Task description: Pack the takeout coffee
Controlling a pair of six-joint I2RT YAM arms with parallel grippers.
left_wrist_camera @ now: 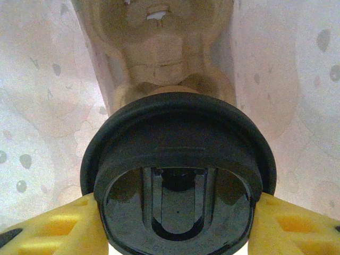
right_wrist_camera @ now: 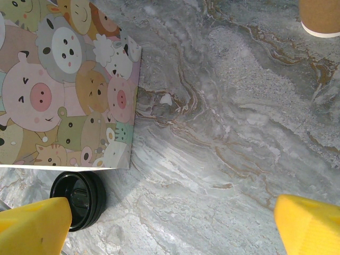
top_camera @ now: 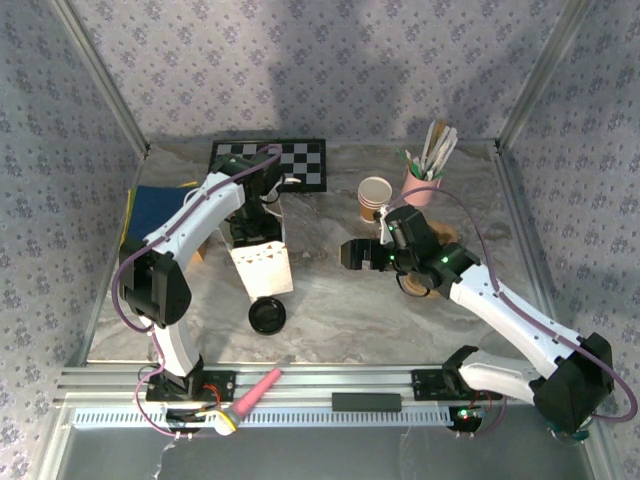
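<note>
**Black-topped coffee gripped inside the printed bag**

Nearest me, a loose black lid [top_camera: 267, 316] lies flat on the marbled desk [top_camera: 340, 315], just in front of the paper bag [top_camera: 262, 268]. The bag's side carries a cartoon-animal print with pigs, a panda and a sheep.

My left gripper [left_wrist_camera: 178, 226] is down in the bag's mouth, clenched on the takeout coffee [left_wrist_camera: 178, 127]. Its yellow fingers [left_wrist_camera: 53, 226] press either side of the coffee's glossy black top. A sliver of tan shows just past the rim, with a moulded pulp tray [left_wrist_camera: 159, 42] beyond.

My right gripper [right_wrist_camera: 171, 228] hangs released, jaws wide, over bare desk just right of the bag and apart from the coffee.

Farther back stand a stack of tan cups [top_camera: 375, 197], a pink utensil holder [top_camera: 425, 182] and a checkerboard [top_camera: 290, 160].
</note>
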